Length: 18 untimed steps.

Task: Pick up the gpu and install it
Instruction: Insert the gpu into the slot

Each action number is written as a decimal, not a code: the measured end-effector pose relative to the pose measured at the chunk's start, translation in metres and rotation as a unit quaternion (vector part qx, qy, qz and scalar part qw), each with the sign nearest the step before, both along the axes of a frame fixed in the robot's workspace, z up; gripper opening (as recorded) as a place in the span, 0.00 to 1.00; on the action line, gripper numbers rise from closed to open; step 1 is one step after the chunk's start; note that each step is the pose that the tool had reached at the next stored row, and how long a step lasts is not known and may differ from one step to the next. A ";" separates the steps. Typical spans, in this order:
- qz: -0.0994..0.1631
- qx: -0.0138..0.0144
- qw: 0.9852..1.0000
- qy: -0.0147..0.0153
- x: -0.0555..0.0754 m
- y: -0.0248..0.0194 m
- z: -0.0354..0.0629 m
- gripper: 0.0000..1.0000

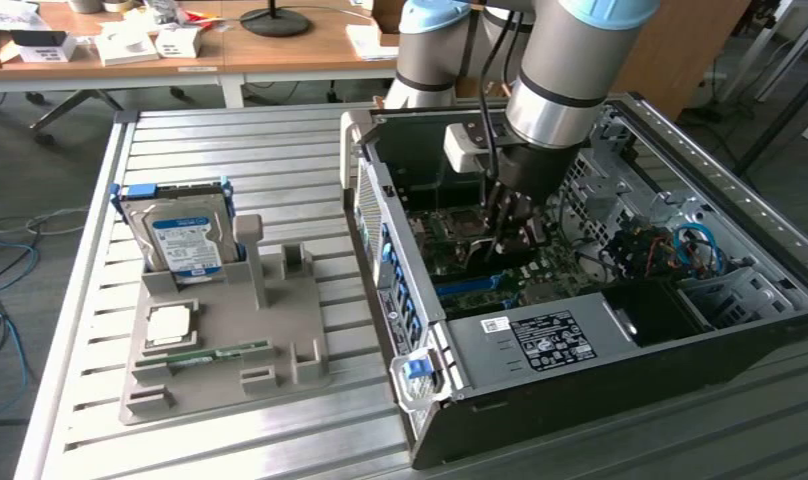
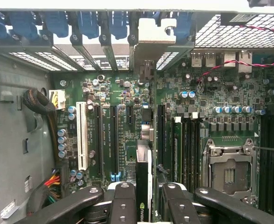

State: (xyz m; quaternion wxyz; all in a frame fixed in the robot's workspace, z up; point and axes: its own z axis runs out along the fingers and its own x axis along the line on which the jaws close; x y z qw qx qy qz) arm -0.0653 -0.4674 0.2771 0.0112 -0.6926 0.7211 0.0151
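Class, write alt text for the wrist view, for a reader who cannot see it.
The gripper holds the gpu edge-on between its fingers, over the green motherboard inside the open computer case. The card's pale metal bracket sits among the blue slot latches at the case wall.

NVIDIA wordmark with green eye logo on the gpu (image 2: 143, 196), hard drive (image 1: 181, 243) label print illegible

Open case (image 1: 618, 400); slot covers (image 2: 87, 51) beside gpu (image 2: 144, 186)
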 end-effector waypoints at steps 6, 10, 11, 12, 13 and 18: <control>0.000 0.000 1.000 0.000 0.000 0.0000 -0.0008 0.26; 0.000 0.000 1.000 0.000 0.000 0.0000 -0.0015 0.26; 0.000 0.000 1.000 0.000 0.000 0.0000 -0.0015 0.26; 0.000 0.000 1.000 0.000 0.000 0.0000 -0.0016 0.26; 0.000 0.000 1.000 0.000 0.000 0.0000 -0.0016 0.26; 0.000 0.000 1.000 0.000 0.000 0.0000 -0.0024 0.26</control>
